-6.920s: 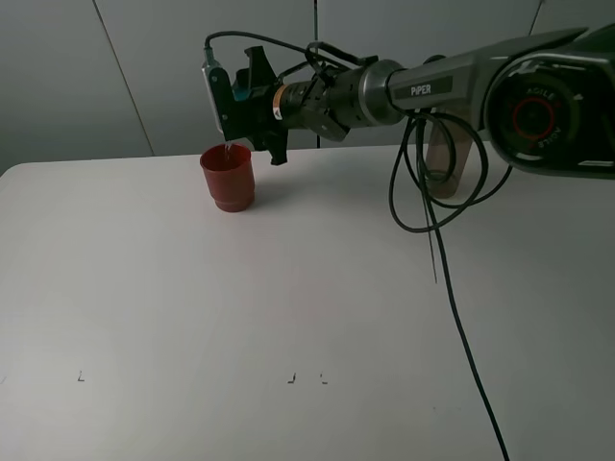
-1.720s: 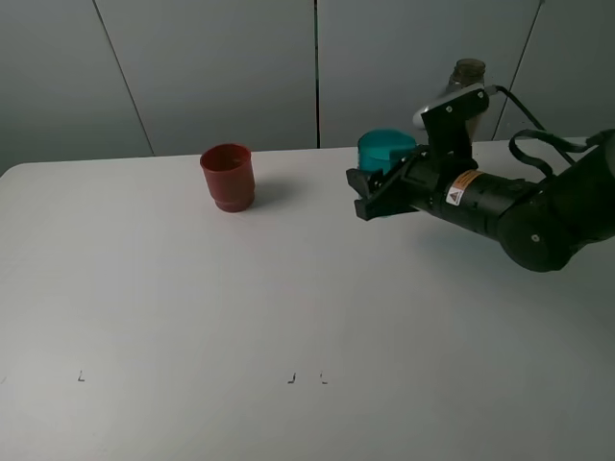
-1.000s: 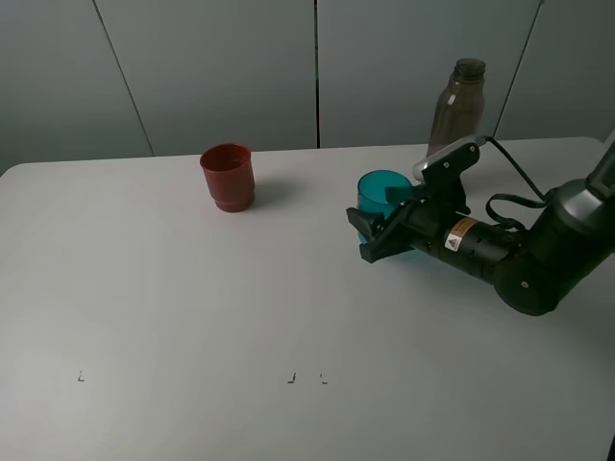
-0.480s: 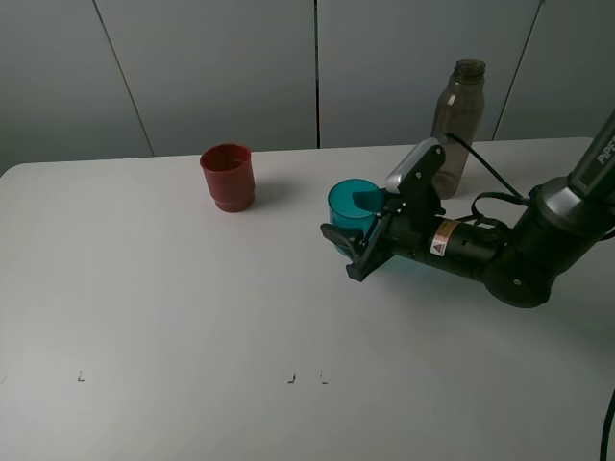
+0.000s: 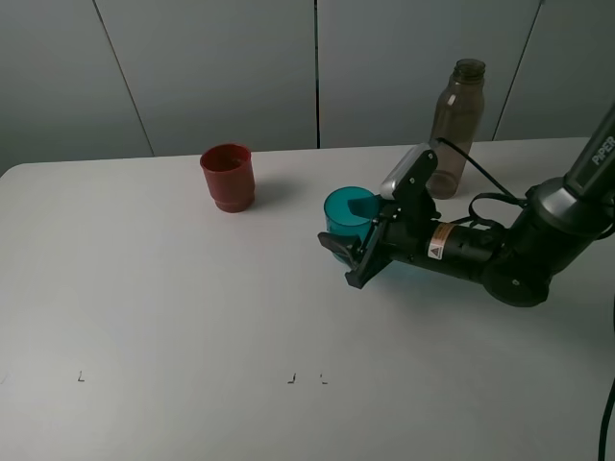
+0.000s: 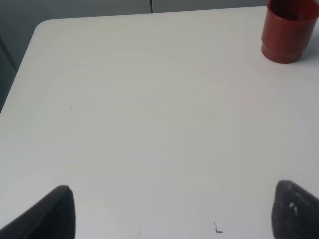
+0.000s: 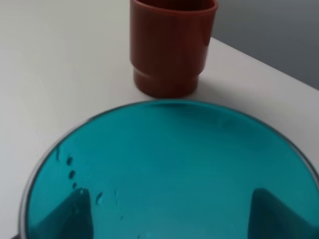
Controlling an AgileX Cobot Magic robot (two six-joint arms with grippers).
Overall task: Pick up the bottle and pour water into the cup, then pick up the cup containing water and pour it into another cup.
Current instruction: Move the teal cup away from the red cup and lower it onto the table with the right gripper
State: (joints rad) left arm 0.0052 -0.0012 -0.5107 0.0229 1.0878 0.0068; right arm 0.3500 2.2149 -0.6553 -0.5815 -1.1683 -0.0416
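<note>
Small black marks sit nearest on the white counter, close to its front edge, with two more further toward the middle of that edge. In the left wrist view the left gripper shows only as two dark fingertips standing wide apart with bare counter between them, so it is released and holds nothing; this arm does not appear in the exterior view.

Around the middle of the counter, toward its right side, the right gripper is clenched on the cup, grasping the teal tumbler by its wall. The cup stands upright, its mouth facing up, and its base is hidden behind the gripper, so whether it rests on the counter cannot be told. The right wrist view looks down into the cup's mouth, where small droplets cling to the inner wall, and both fingertips show through the teal plastic on opposite sides. The black arm runs off toward the right edge, a cable looping over it.

Further back, another cup, the red one, stands upright near the far edge, left of the middle and well apart from the teal cup. The bottle stands upright at the far edge on the right, uncapped, behind the arm.
</note>
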